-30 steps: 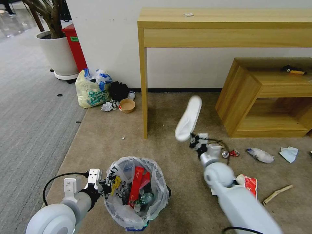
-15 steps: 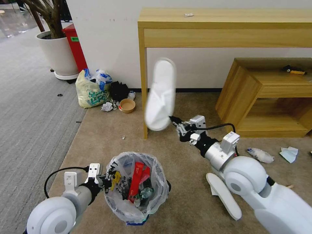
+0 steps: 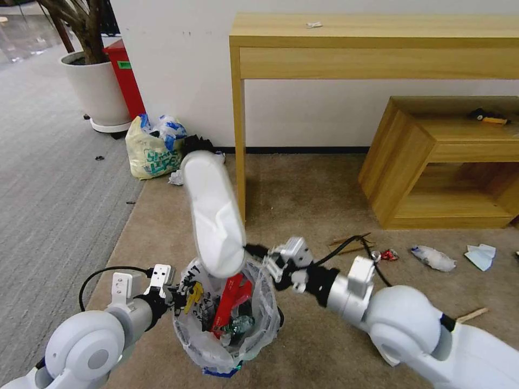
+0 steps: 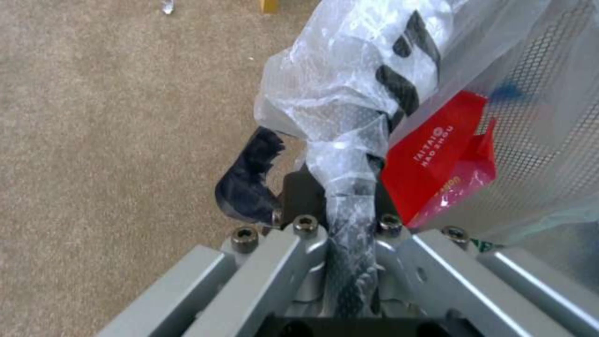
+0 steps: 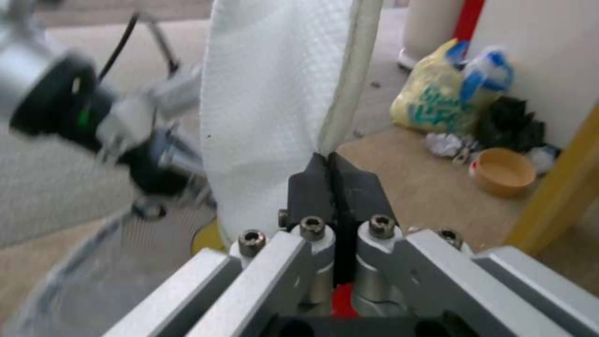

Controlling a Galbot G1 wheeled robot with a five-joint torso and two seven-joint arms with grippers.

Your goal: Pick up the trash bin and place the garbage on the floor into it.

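One white slipper (image 3: 212, 213), long, soft, bumpy cloth, pinched at edge by right pincer (image 3: 258, 254), held upright over bin mouth. One small round bin (image 3: 227, 319) on tan carpet (image 3: 303, 194), lined with crinkly clear bag, black letters; bag edge squeezed tight in left pincer (image 3: 175, 300). Inside bin: red wrappers (image 3: 230, 300), clear plastic. On carpet at right: one crushed red can (image 3: 388, 254), one clear plastic lump (image 3: 432, 257), one pale-blue tissue (image 3: 480, 255), two wood sticks (image 3: 472, 314).
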